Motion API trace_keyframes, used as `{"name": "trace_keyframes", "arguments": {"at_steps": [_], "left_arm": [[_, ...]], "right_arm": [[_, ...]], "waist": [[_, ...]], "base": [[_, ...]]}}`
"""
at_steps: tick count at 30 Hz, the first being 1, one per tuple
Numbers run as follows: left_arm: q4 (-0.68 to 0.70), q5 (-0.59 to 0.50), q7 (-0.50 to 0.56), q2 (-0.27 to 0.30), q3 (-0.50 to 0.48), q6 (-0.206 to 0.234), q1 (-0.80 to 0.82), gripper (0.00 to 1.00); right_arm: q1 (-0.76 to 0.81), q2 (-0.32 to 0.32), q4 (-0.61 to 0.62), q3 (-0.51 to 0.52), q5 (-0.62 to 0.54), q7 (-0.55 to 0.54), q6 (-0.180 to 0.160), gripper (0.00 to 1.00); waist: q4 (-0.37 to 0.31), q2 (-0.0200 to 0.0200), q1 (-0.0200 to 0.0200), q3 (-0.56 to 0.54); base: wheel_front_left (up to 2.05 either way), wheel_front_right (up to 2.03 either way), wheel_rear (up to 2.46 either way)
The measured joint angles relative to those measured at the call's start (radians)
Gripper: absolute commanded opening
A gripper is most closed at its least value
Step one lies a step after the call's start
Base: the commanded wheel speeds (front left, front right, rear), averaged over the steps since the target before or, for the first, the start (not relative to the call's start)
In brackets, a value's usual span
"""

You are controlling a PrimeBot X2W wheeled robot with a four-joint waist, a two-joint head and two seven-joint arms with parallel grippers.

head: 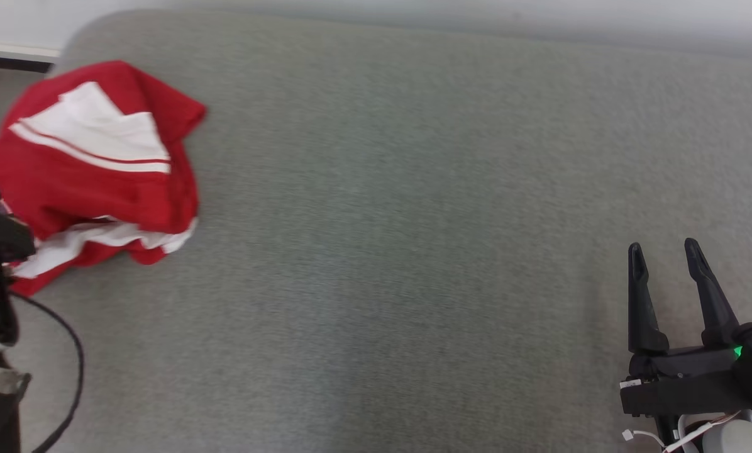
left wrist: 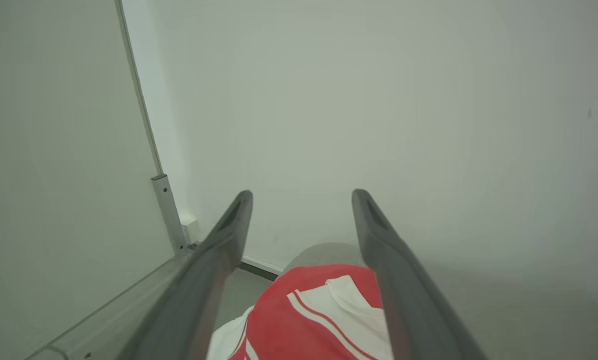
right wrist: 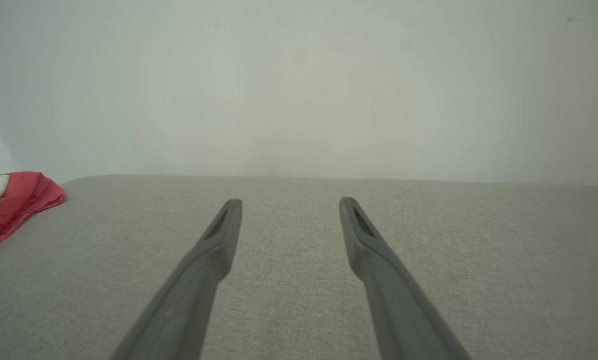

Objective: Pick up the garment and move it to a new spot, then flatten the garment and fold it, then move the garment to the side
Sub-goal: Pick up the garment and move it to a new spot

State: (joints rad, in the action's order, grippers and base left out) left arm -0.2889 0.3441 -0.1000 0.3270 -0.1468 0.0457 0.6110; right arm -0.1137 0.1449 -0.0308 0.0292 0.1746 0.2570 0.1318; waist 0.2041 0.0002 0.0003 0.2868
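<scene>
Left gripper [left wrist: 302,195], seen from its own wrist: two dark fingers spread wide with nothing between them, pointing toward the wall [left wrist: 379,100] and framing the garment [left wrist: 299,320] below. Whether either finger touches the cloth cannot be told.

Garment [head: 99,170]: red fabric with a white panel and white stripes, crumpled in a loose heap, not flattened or folded. It lies at the far left corner of the grey fabric surface [head: 414,251], its left side reaching that surface's rounded edge. In the head view, dark parts of the left arm overlap the heap's near left border. From the right wrist, a red fold of the garment [right wrist: 9,205] shows at the far left of the surface [right wrist: 504,250].

Right gripper [head: 663,246]: at the near right, well apart from the garment, over bare grey fabric. Its fingers stand wide apart and hold nothing, as the right wrist view confirms [right wrist: 291,201]. A small green light [head: 738,352] glows at its base.

Surroundings: a black cable [head: 77,365] loops down at the near left beside the left arm. A pale wall [head: 539,19] runs behind the surface's far edge. Left of the garment stands a pale panel with a metal post [left wrist: 166,210] at its edge.
</scene>
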Motion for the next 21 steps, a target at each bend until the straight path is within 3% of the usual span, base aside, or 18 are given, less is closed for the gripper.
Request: {"name": "trace_keyframes", "arguments": {"at_steps": [11, 21], "left_arm": [[-0.195, 0.028, 0.202, 0.084, -0.015, -0.001, 0.009, 1.00], [-0.304, 0.083, 0.508, 0.100, -0.005, 0.029, 0.004, 1.00]], "right_arm": [[-0.013, 0.000, 0.001, -0.005, 0.004, 0.003, 0.000, 1.00], [-0.013, -0.005, -0.005, -0.015, 0.004, 0.004, 0.000, 1.00]], "waist": [[-0.144, 0.0000, -0.0001, 0.094], [-0.186, 0.0000, -0.0004, 0.090]], "base": [[0.00, 0.00, 0.00], [0.00, 0.00, 0.00]]}}
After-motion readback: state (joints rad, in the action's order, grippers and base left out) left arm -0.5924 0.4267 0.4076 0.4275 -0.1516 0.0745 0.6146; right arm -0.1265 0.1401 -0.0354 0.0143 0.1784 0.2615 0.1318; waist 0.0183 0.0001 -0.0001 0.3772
